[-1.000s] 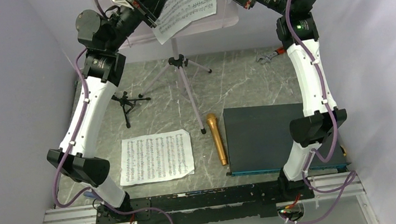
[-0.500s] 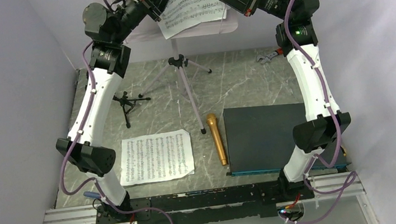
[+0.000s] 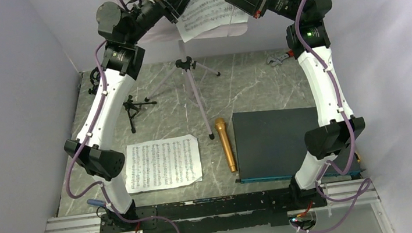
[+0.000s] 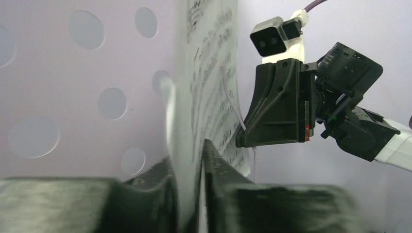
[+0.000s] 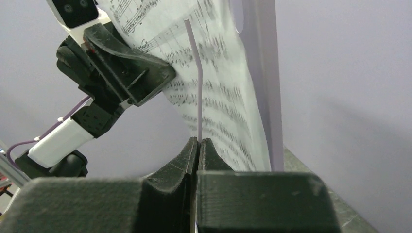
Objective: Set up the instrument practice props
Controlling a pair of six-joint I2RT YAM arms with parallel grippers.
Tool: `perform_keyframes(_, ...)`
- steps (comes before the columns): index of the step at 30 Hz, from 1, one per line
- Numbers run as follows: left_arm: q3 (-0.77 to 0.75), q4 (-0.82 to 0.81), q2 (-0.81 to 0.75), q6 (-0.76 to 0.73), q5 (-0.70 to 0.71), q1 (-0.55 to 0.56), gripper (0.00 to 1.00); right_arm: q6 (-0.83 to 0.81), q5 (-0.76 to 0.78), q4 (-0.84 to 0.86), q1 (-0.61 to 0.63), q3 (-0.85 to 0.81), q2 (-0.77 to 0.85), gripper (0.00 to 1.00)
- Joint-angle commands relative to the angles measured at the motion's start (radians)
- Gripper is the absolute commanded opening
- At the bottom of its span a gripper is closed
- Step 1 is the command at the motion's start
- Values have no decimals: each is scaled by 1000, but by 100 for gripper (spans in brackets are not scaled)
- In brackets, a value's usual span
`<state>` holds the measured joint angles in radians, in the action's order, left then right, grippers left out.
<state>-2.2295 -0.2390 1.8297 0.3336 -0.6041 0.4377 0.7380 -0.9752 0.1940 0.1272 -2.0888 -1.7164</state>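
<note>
White paper flat first: with left pincer nipped on the sheet-music page against the music stand at the worktop's far edge and right pincer clamped on its retaining wire, lay wire over page before releasing.

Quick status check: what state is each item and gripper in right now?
Music stand, upright on its tripod.
Sheet on stand, upright against the stand.
Second sheet, flat on table.
Microphone, lying loose, not mounted.
Mic stand, on table, unloaded.
Left gripper, jaws around that upright sheet, grip unclear.
Right gripper, shut on the stand's page wire.
</note>
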Motion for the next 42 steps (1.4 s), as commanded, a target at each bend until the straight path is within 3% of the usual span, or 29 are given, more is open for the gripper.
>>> perform_keyframes(1, -6, -14, -22, 3, 22, 12, 28, -24, -4, 30, 6, -4, 55, 0)
perform_keyframes(6, 70, -23, -75, -15, 52, 12, 49, -30, 3, 25, 6, 5, 58, 0)
perform_keyframes(15, 233, -29, -183, -77, 124, 12, 47, -30, 9, 22, 6, 15, 63, 0)
perform_keyframes(19, 276, -11, -217, -106, 142, 12, 56, -33, 9, 15, 6, 12, 61, 0)
perform_keyframes(23, 319, -1, -251, -141, 166, 12, 58, -34, 9, 16, 6, 15, 64, 0)
perform_keyframes(35, 300, -19, -234, -136, 165, 12, 26, -22, 3, 30, 8, 18, 58, 0)
perform_keyframes(39, 279, -31, -214, -124, 170, 10, 11, -29, 7, 23, 12, 19, 58, 0)
perform_keyframes(42, 251, -24, -196, -115, 167, 9, 6, -30, 7, 23, 14, 18, 58, 0)
